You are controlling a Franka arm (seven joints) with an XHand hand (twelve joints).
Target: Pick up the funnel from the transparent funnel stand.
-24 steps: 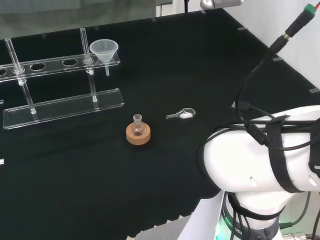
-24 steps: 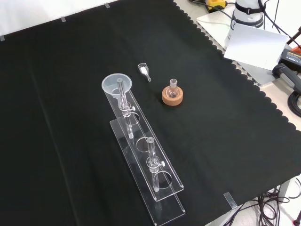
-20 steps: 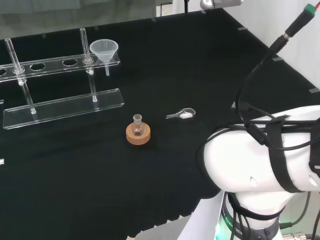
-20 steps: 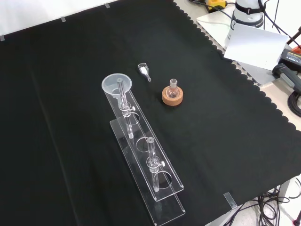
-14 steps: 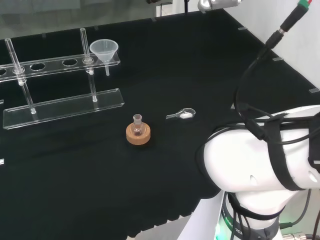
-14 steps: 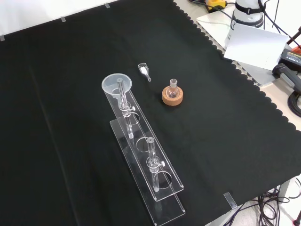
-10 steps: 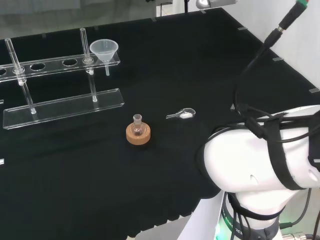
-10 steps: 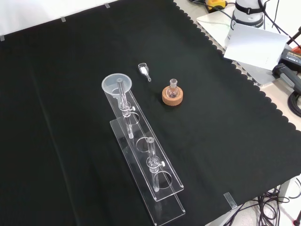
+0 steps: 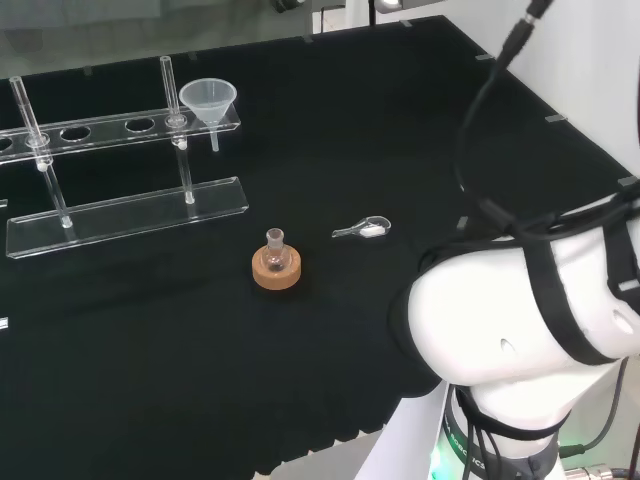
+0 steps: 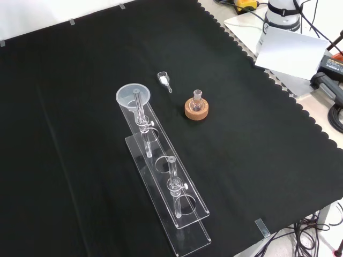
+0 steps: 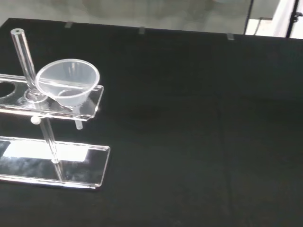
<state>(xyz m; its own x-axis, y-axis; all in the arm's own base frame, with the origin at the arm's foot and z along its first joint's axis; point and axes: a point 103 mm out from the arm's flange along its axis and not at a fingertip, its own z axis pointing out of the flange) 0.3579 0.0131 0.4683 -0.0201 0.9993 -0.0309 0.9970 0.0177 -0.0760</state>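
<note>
Arm: white links (image 9: 520, 320) fill the near right corner of the head view, wrapped with black cables
Hand: I cannot tell whether it is spread or curled
Cloth: black cloth (image 10: 257, 160) covers the bench, with a scalloped edge on the right of the front view
Flask: small clear flask (image 9: 275, 243) upright in a cork ring (image 9: 276, 271), about mid-cloth, apart from the stand
Spoon: small clear spoon-like piece (image 9: 364, 229) lies flat on the cloth, to the right of the flask in the head view
Stand: clear stand (image 9: 125, 205) with a base plate, two upright rods and an upper shelf with round holes, toward the far left edge of the cloth in the head view
Funnel: funnel (image 9: 208, 99) sits upright in the end hole of the shelf, at the stand's right end in the head view; its stem hangs down through the hole; in the wrist view the funnel (image 11: 67, 88) is just beside an upright rod; nothing touches it but the stand
</note>
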